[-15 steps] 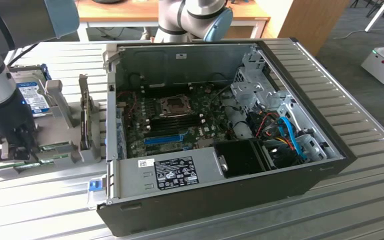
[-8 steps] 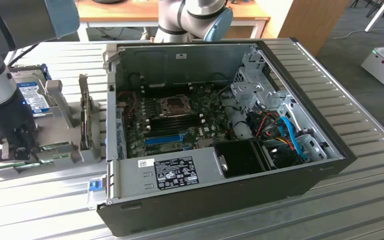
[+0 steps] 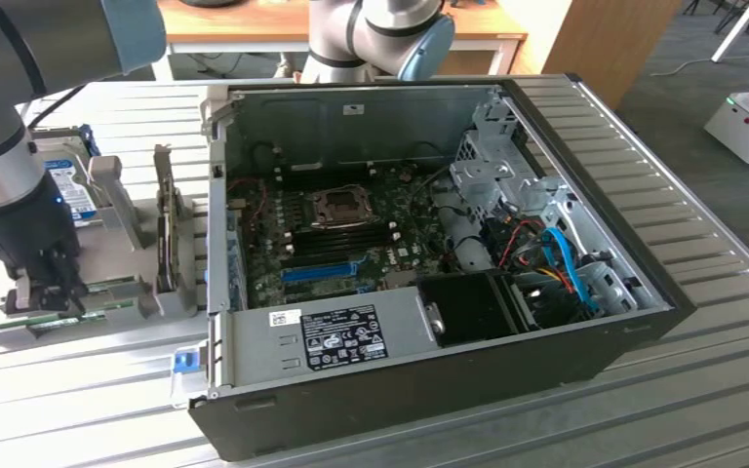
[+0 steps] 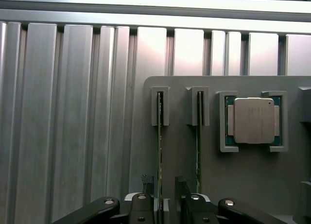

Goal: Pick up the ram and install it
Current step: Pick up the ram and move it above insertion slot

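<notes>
Gripper: black two-fingered pincer (image 4: 164,184) on the grey robot arm, down over the flat grey plastic fixture plate (image 4: 243,185); in the exterior view it (image 3: 47,292) hangs over the plate's near end.
Jaw state: released. The jaws stand one on each side of a stick, and a strip of grey plate shows between the stick and one of them.
Ram: long, thin green circuit-board stick (image 4: 159,136), standing on edge in a narrow slotted holder of the fixture plate, one end between the jaws. Not lifted.
Second stick: matching thin green board (image 4: 198,136), on edge in the next holder of the plate, parallel to the first, apart from the jaws.
Processor: square silver-lidded chip (image 4: 251,121), flat in a framed pocket of the plate, beyond the second stick.
Expansion card: dark upright board (image 3: 164,229), on the plate's side nearer the case.
Case: open black tower computer case (image 3: 413,390), lying on its side just beside the plate, on the exterior view's right.
Slot: blue plastic motherboard slot (image 3: 319,272), inside the case, well apart from the plate.
Table: ribbed aluminium tabletop (image 4: 73,112), under the plate.
</notes>
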Robot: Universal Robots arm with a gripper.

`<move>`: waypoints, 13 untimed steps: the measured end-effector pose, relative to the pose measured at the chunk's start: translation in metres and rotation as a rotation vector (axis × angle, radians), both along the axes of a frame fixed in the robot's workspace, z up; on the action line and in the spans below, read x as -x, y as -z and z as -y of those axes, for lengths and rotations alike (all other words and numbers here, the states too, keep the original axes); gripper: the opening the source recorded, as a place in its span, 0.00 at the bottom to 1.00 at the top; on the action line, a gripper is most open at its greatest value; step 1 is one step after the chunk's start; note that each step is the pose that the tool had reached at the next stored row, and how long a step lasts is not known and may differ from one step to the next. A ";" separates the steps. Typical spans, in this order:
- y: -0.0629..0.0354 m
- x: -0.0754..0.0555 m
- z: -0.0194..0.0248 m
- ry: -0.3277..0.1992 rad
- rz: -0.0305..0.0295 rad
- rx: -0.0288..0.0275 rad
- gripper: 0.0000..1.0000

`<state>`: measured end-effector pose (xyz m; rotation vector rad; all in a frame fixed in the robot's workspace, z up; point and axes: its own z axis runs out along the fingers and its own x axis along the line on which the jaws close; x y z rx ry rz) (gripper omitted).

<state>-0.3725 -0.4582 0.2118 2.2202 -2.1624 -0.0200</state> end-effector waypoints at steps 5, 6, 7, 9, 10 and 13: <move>0.0000 -0.006 0.0000 0.000 -0.0001 0.0001 0.31; 0.0000 -0.007 0.0000 0.000 -0.0001 0.0000 0.31; 0.0000 -0.008 0.0000 0.000 -0.0001 0.0001 0.31; 0.0000 -0.009 0.0000 0.000 0.0000 -0.0001 0.31; 0.0000 -0.009 0.0000 0.000 0.0000 0.0000 0.31; 0.0001 -0.009 0.0000 0.000 -0.0001 0.0001 0.31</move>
